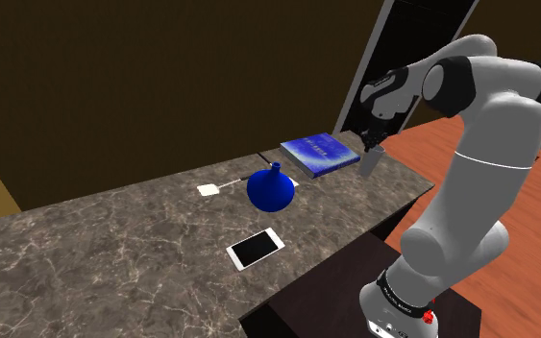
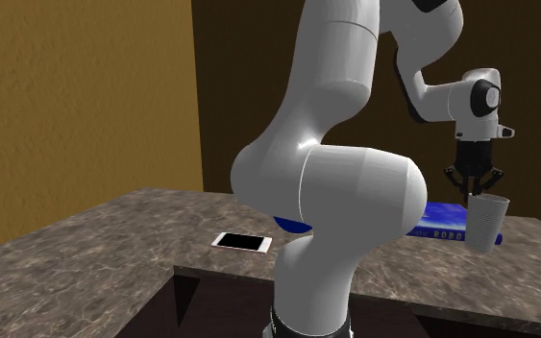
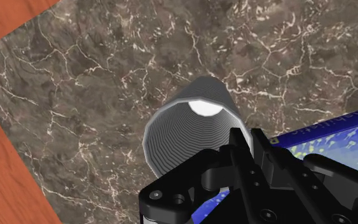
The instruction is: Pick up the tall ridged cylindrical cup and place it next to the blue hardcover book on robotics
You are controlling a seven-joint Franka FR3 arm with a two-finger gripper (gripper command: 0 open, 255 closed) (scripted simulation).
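The all-black two-finger gripper (image 1: 369, 147) is gripping the tall, pale grey, ridged cylindrical cup (image 1: 372, 163) by its rim. In the wrist view the fingers (image 3: 239, 153) are pinching the cup's wall close together, on the side of the mouth nearest the book. The cup is hanging tilted beneath the gripper, with its open mouth up. I cannot tell whether its base is touching the surface below.

In the shoulder view the cup is sitting just beside the blue hardcover book (image 1: 318, 154), at the book's 3 o'clock. The book is lying flat on the dark brown marble-patterned countertop with white veins (image 1: 114, 240), and pale lettering is showing along its spine in the second exterior view.

A deep blue, round-bellied vase with a narrow neck (image 1: 273, 188) is standing upright at the book's 7 o'clock, near it but apart. A flat white smartphone with a black screen (image 1: 255, 248) is lying at the vase's 6 o'clock, close to the counter's near edge. A small flat white square (image 1: 209, 188) is resting at the vase's 9 o'clock.

A reddish wood-look floor (image 3: 6, 19) is showing past the counter's edge. The white arm is rising from the dark box stand (image 1: 316, 298) at the phone's 4 o'clock.
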